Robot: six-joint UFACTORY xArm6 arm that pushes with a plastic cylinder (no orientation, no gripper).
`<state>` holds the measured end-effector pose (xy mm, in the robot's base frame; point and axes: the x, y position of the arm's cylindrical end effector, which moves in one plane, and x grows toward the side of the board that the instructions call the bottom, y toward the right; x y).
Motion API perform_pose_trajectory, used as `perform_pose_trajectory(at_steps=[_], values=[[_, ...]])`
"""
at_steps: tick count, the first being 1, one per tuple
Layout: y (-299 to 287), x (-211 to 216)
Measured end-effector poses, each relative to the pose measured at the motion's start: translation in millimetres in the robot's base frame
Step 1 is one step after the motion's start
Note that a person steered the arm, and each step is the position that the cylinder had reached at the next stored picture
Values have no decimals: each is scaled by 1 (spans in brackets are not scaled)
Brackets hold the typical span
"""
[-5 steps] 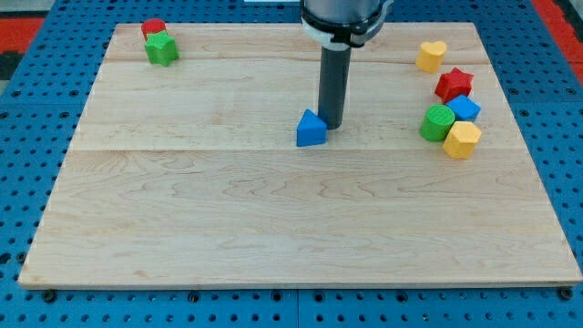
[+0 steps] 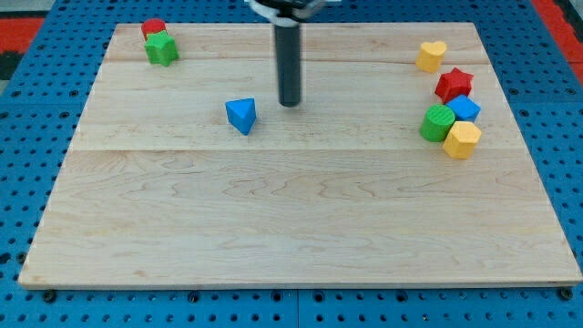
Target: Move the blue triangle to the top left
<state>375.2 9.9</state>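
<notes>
So my tip (image 2: 290,104) sits just right of the blue triangle (image 2: 241,116), slightly farther back, not touching it. No jaws here, just a rod.

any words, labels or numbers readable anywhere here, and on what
None: no text, label or number shows on the wooden board, the blue triangle, the other coloured blocks, or the dark rod ending in my tip, which stands to the triangle's right, apart from it.

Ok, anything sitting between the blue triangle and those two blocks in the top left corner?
No. In the camera view, only bare board lies between the blue triangle and the red block and green block.
</notes>
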Motion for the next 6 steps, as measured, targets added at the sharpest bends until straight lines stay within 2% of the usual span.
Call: perform_pose_trajectory(at_steps=[1, 2, 4, 6], values=[[-45, 29], [-104, 18], [-195, -62], [-214, -38]])
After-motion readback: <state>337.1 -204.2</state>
